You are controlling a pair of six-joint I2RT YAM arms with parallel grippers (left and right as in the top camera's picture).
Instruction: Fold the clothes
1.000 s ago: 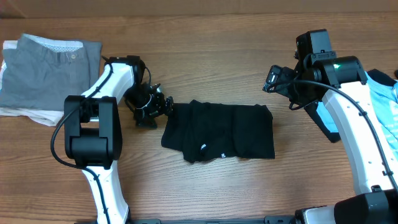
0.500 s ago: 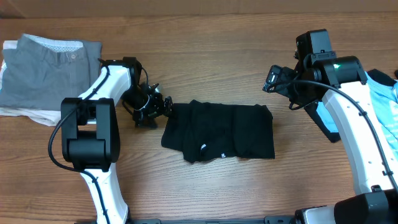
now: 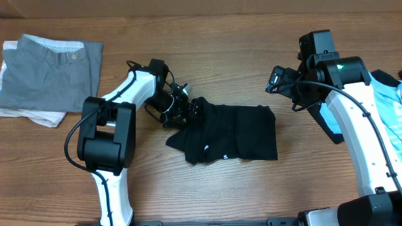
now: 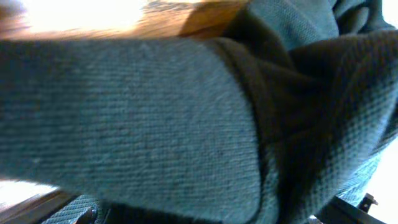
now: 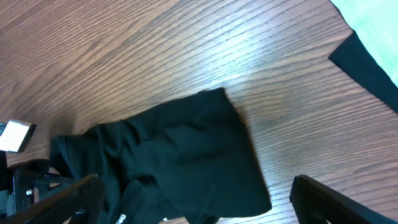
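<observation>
Shifted rightward onto the black shirt (image 3: pixel 239 135), the spread left gripper (image 3: pixel 190 111) sees mostly knit fabric, whereas the spread right gripper (image 5: pixel 196 196) views its outline.

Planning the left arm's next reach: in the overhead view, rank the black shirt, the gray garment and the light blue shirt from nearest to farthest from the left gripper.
1. black shirt: centre of the table, its left edge at the left gripper.
2. gray garment: far left corner.
3. light blue shirt: right edge.

left gripper (image 3: pixel 187 108) low, right gripper (image 3: pixel 276 80) raised, jaws apart
</observation>
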